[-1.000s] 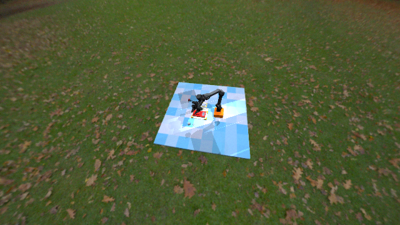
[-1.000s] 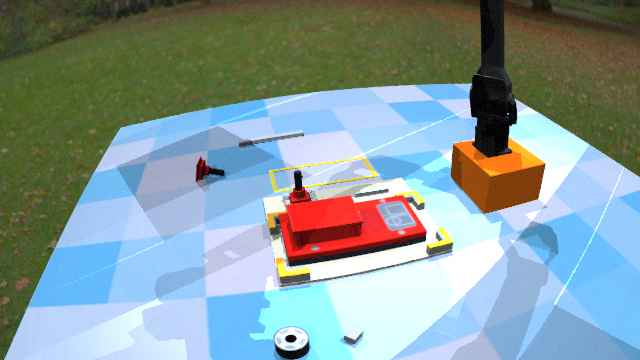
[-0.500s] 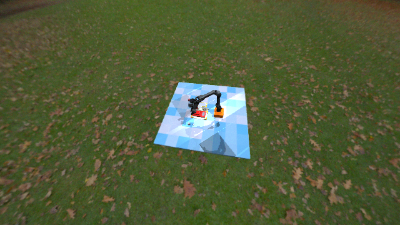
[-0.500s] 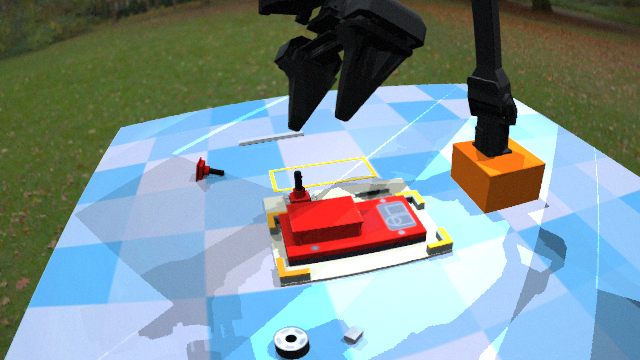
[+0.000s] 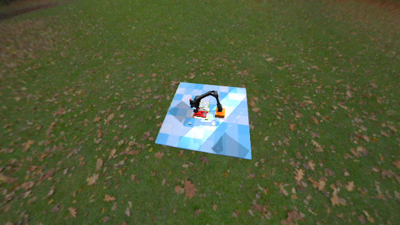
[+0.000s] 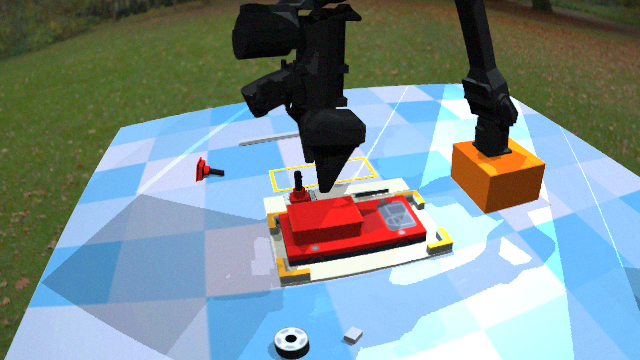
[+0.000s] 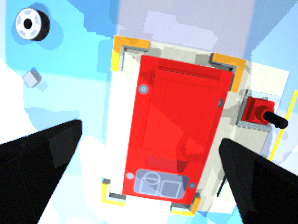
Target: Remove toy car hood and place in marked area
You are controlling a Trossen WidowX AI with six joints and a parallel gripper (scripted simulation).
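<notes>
The red toy car sits on a pale base with yellow corner brackets. Its hood, seen as the raised red block, is on the car, at the end away from the grey window-like panel. My gripper is open and empty above the car, its fingertips on either side of the car in the wrist view. The marked area, a yellow outline, lies on the table behind the base in the exterior view; the gripper hides part of it there.
A red piece with a black stem stands upright on the base beside the hood. A similar piece lies farther left. A wheel and small grey block lie in front. A grey bar lies behind.
</notes>
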